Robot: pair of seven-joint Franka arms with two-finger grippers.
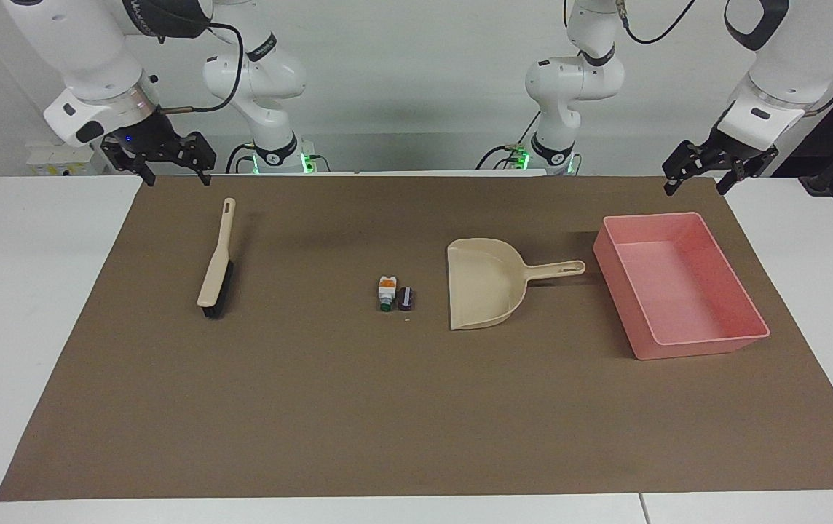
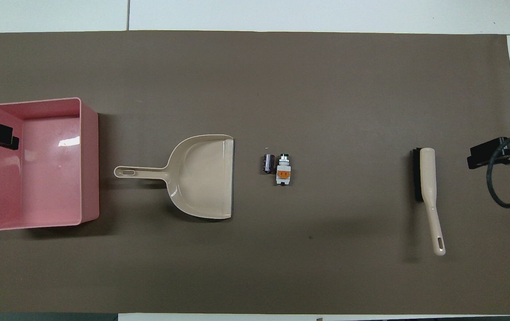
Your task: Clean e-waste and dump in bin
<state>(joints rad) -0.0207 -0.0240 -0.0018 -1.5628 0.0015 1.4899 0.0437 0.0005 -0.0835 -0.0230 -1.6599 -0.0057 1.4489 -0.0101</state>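
Two small pieces of e-waste lie side by side, just apart, at the middle of the brown mat (image 1: 416,407) on the tabletop (image 1: 30,306): a white part with orange top and green end (image 1: 386,292) and a dark purple-black block (image 1: 405,298), well away from both grippers. The beige dustpan (image 1: 486,292) rests just beside them toward the left arm's end, its wide mouth facing the parts and its handle pointing at the pink bin (image 1: 708,342), which sits near the handle tip, below and close to the left gripper (image 1: 698,185). That gripper hangs in the air over the mat's end by the pink bin, jaws spread wide and holding nothing. The right gripper (image 1: 175,176) hovers over the mat's edge at the other end, also spread apart and holding nothing. Below it, a little farther in on the mat, lies the beige hand brush (image 1: 216,262) with dark bristles, its handle end toward the robots.
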